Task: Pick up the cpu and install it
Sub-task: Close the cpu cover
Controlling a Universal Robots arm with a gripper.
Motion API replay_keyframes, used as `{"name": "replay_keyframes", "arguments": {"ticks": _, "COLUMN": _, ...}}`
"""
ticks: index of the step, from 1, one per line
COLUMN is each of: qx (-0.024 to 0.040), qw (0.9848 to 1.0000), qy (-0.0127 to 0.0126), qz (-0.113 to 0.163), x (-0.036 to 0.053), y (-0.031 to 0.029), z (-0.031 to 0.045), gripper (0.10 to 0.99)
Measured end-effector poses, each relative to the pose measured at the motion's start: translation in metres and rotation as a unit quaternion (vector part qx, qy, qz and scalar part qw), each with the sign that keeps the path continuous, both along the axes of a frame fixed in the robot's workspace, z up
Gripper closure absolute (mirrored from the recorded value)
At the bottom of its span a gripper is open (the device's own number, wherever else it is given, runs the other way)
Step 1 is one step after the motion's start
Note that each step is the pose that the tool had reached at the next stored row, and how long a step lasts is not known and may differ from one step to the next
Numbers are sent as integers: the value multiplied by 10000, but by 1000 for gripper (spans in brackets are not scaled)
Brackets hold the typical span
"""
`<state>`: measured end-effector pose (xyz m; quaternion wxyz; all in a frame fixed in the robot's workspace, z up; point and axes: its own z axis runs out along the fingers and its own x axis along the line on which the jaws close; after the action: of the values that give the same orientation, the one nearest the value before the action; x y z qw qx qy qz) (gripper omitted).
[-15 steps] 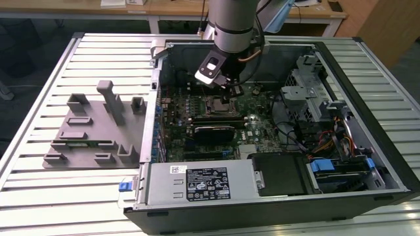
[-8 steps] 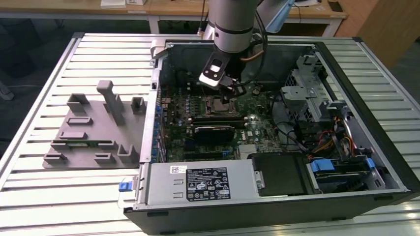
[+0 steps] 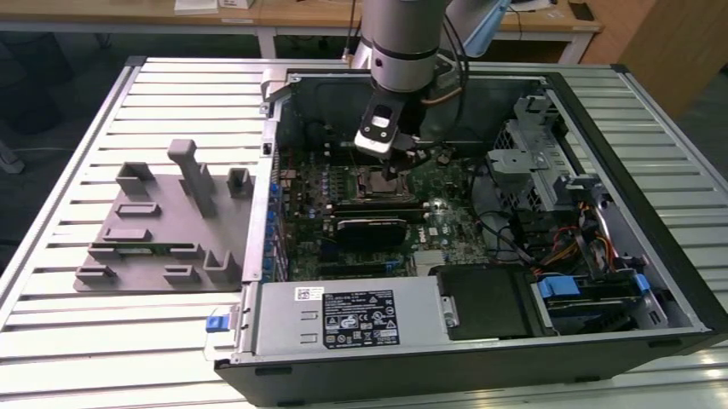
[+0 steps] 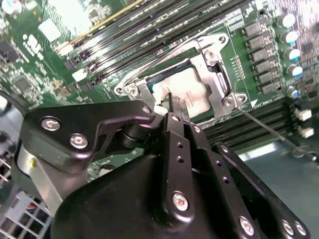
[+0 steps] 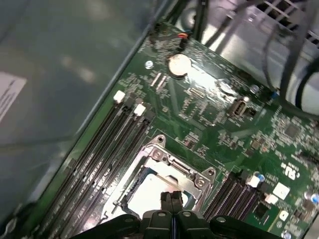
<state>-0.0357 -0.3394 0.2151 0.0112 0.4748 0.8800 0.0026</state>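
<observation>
Silvery cpu (image 4: 187, 92) lies inside the metal socket frame (image 4: 212, 63). I see my pincer (image 5: 172, 195) poised over it, fingers (image 5: 166, 200) pressed together, holding nothing.

**Q:** What lies on the slatted table (image 3: 170, 94)?

**A:** An open computer case (image 3: 455, 371) with its motherboard (image 3: 455, 200) exposed. A grey moulded fixture (image 3: 148, 247) sits at its nine o'clock, just beside it.

**Q:** And the arm (image 3: 401, 43)?

**A:** It hangs in from twelve o'clock, with its gripper (image 3: 393, 169) directly over the metal-framed socket (image 3: 366, 181). A black block (image 3: 370, 230) lies at the socket's six o'clock, and the silver power supply (image 3: 341, 311) lies further along the same bearing.
</observation>
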Motion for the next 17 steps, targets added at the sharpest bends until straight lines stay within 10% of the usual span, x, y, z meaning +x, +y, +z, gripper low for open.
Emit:
{"name": "replay_keyframes", "arguments": {"ticks": 9, "qx": -1, "qw": 9967, "qy": 1, "qz": 817, "x": 0, "y": 0, "z": -8, "gripper": 980}}
{"name": "replay_keyframes", "arguments": {"ticks": 17, "qx": 0, "qw": 9880, "qy": 0, "qz": 1541, "x": 0, "y": 0, "z": -18, "gripper": 980}}
